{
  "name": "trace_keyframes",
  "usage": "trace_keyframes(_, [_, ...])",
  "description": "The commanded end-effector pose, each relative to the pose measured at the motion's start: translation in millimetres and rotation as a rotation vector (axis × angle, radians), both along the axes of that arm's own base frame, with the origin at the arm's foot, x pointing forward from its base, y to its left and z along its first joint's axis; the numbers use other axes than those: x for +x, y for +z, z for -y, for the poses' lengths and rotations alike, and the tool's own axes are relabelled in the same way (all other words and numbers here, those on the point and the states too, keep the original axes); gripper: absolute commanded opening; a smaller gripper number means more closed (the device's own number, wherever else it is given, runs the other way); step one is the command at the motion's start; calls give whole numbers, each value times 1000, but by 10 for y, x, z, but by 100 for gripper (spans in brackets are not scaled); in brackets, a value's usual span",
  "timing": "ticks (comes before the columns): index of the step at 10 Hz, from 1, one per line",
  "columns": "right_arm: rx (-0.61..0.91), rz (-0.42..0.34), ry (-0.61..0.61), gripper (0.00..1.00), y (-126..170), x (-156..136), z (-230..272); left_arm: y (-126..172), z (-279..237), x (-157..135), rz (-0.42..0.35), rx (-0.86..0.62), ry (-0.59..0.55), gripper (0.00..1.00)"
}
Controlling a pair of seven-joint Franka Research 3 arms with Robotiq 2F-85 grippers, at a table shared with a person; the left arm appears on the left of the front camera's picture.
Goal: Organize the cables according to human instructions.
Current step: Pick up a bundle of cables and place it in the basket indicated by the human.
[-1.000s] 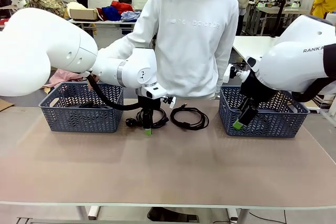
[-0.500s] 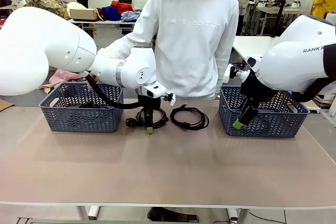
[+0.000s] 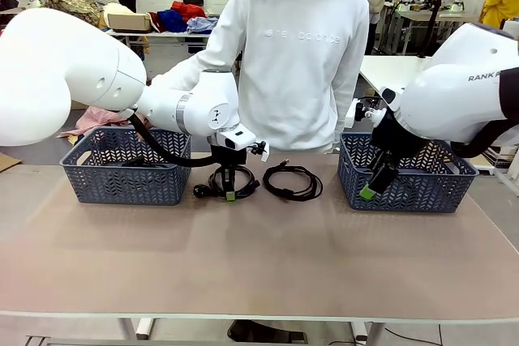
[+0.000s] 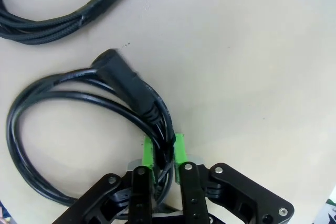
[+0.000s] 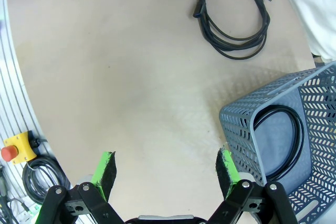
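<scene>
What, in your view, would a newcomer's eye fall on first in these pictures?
The left gripper, at the far middle of the table, is shut on a coiled black cable close to its plug. A second coil lies loose beside it, between the left basket and the right basket, by which the right gripper hangs open. A person in white stands across the table.

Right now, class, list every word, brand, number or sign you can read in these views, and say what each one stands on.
"RANKA": on the white shell of the right arm, cut off at its right end.
"new balance": faint print on the chest of the person's white sweatshirt, barely legible.
No print legible on the yellow box with a red button.
No markings legible on the cable shut in the left claw.
</scene>
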State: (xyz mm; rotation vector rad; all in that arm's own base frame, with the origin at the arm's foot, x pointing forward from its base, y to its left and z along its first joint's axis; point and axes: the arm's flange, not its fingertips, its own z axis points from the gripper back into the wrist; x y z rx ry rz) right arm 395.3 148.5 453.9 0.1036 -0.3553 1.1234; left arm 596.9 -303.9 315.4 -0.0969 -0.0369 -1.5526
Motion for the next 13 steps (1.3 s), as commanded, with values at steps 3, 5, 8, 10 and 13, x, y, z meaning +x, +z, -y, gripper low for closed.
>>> trace_keyframes(3, [1, 6, -8, 100, 9, 1, -4, 14, -99, -135, 35, 25, 40, 0])
trace_keyframes(5, [1, 6, -8, 100, 9, 1, -4, 184, -131, -138, 74, 16, 67, 0])
trace_keyframes(8, [1, 6, -8, 100, 9, 1, -4, 764, -113, -163, 109, 34, -1, 0])
trace_keyframes(10, [1, 6, -8, 100, 9, 1, -4, 1056, -120, -178, 113, 44, -77, 0])
trace_keyframes(13, [1, 6, -8, 100, 9, 1, -4, 1548, -225, -256, 107, 49, -175, 0])
